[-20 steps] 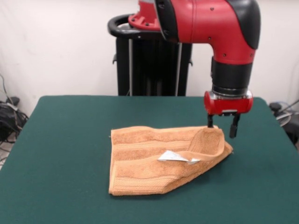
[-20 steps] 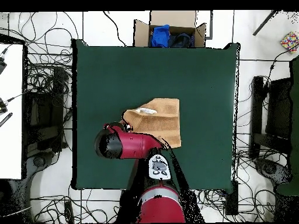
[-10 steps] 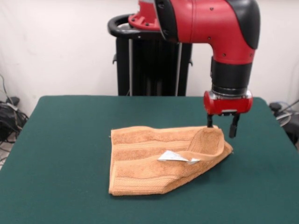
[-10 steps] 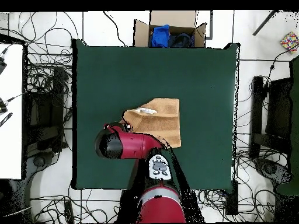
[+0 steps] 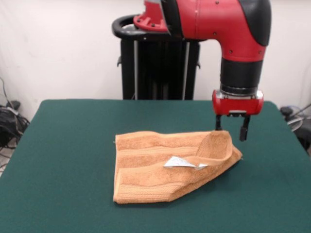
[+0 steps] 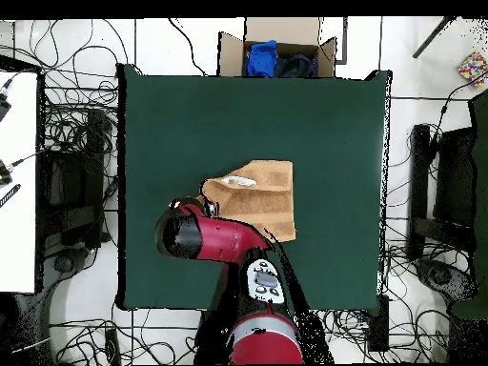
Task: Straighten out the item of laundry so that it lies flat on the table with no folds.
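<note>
Front view, left to right. Cables (image 5: 8, 121) trail off the left table edge, well clear of the work. Table (image 5: 63, 160), dark green, mostly bare. Towel (image 5: 150, 167) lies right of centre, still doubled: its right corner is folded back over the body in a raised curl, and the white care tag (image 5: 181, 163) shows on the folded edge. Woven bands run across the left portion, which looks flat.

Gripper (image 5: 230, 130) hangs just above the towel's far right corner, beside the curled flap, fingers parted, nothing between them. One finger seems to sit just behind the flap's rim; contact cannot be settled from this angle.

Risks from here. If the fingers close on both layers at the curl, pulling would drag the whole towel across the felt instead of opening the fold. If they close too high, they catch only air or terry loops and slip. Pulling the flap the wrong way would tighten the fold. The felt may grip the lower layer, which helps, or bunch it.

Overhead view: cardboard box (image 6: 278, 46) with blue cloth sits beyond the table's far edge, cables everywhere on the floor. The arm (image 6: 205, 236) covers the towel's corner there, hiding the gripper. Nothing on the table blocks the towel spreading.
</note>
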`<state>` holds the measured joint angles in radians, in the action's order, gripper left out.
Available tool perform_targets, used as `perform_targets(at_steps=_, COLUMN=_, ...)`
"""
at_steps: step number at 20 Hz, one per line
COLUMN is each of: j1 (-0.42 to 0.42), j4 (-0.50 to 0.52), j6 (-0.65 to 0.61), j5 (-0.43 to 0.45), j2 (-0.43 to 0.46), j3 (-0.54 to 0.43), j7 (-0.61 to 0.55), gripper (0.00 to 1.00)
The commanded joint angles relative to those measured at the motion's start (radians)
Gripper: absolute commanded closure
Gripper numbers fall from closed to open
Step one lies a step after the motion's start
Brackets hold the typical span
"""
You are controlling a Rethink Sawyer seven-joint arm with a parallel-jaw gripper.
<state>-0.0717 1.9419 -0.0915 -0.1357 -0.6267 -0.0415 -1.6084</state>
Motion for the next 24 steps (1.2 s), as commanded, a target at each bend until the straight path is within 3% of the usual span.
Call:
perform_targets(at_steps=1, j1=-0.035, j4=0.081, j6=-0.092, j5=-0.152, j2=-0.057, j3=-0.003, j7=-0.341, gripper=0.0)
perform_targets(at_steps=8, j1=-0.006, j4=0.143, j6=-0.042, j5=-0.27, j2=-0.094, j3=0.01, j7=-0.421, gripper=0.0)
perform_targets(at_steps=15, j1=-0.068, j4=0.102, j6=0.031, j5=-0.192, j2=-0.028, j3=-0.025, j7=-0.315, gripper=0.0)
perform_targets(at_steps=20, j1=-0.008, j4=0.014, j6=0.028, j5=-0.076, j2=0.002, j3=0.075, j7=-0.172, gripper=0.0)
perform_targets(at_steps=24, j1=0.016, j4=-0.034, j6=-0.01, j5=0.008, j2=0.01, j3=0.09, j7=-0.117, gripper=0.0)
